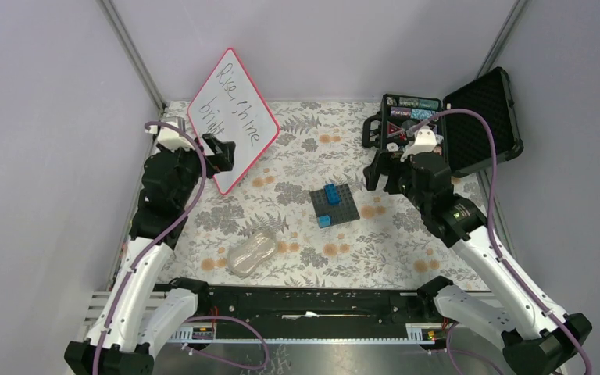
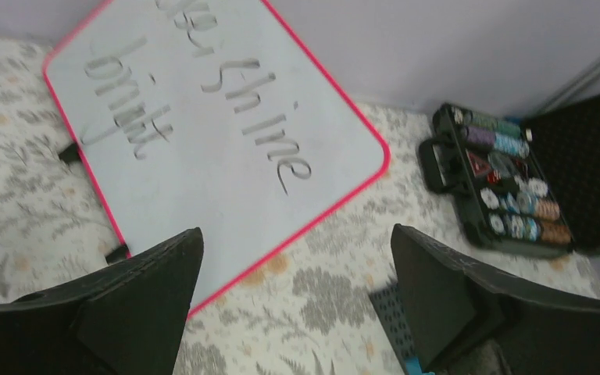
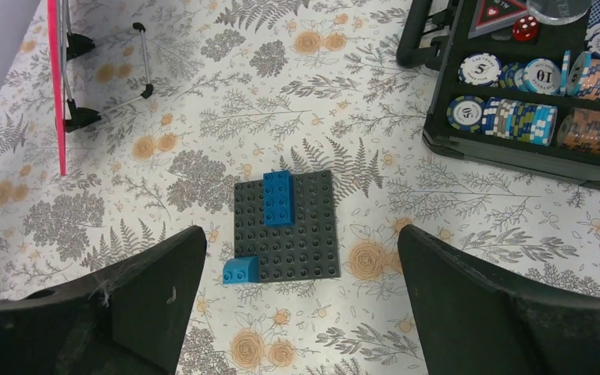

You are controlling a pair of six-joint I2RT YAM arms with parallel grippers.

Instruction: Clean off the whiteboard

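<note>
"Can you read the whiteboard [image 2: 226, 133]?"

"Only partly. The left wrist view cuts off its top, clipping the first word. From above, the left gripper [image 1: 220, 155] hides part of its lower left edge."

"And right of the whiteboard?"

"The case [image 3: 508, 156] runs off the right wrist picture's top and right edges."

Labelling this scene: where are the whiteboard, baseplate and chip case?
whiteboard [image 1: 233, 121], top external view, white face.
baseplate [image 3: 305, 242], right wrist view, bare studs.
chip case [image 3: 516, 156], right wrist view, front wall.

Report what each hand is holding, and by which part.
Nothing is held. The left hand is open and empty, facing the whiteboard; the right hand is open and empty above the dark baseplate.
</note>
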